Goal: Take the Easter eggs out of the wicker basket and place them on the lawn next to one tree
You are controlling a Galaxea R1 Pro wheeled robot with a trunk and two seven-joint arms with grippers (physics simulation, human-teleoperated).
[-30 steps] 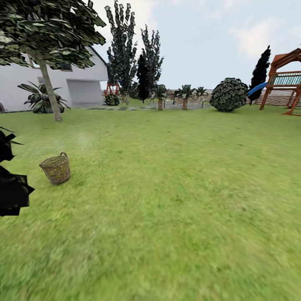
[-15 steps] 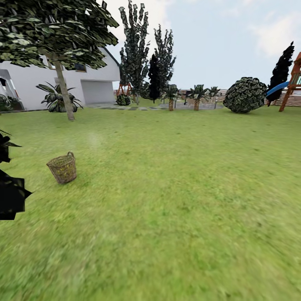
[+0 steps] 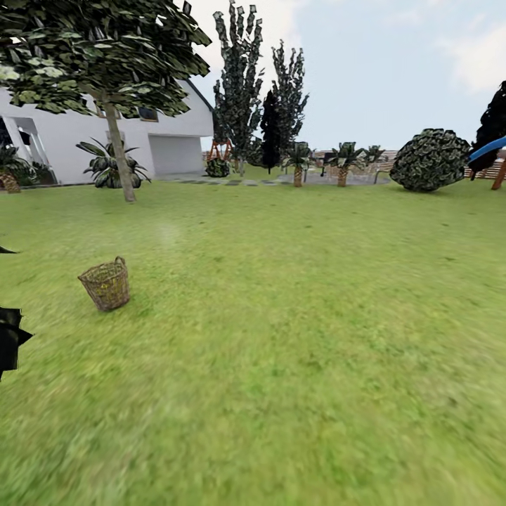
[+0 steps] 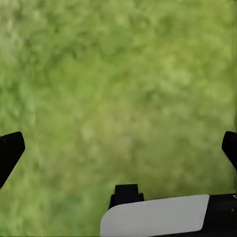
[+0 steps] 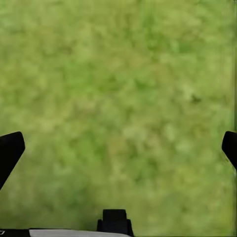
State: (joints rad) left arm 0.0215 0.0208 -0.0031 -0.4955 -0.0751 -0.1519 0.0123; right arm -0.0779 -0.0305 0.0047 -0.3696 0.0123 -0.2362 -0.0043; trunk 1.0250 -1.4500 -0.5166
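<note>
From the head camera, a dark jagged shape (image 3: 10,344) sits at the far left edge, too cropped to identify. Right of it, the wicker basket (image 3: 106,284) stands upright on the lawn (image 3: 295,337), loop handle at its far rim; yellowish patches show through the weave, but individual Easter eggs cannot be made out. Behind it, well apart, rises the tree (image 3: 119,151) with its bare trunk, before the white house (image 3: 169,144). Farther right come dark narrow trees (image 3: 242,91), short palms (image 3: 342,163), a round bush (image 3: 430,160) and a blue slide (image 3: 490,148). The wrist cameras show grass close up: the left pincer (image 4: 118,148) is spread wide and holds nothing, and the right pincer (image 5: 118,148) is equally wide apart and empty.
</note>
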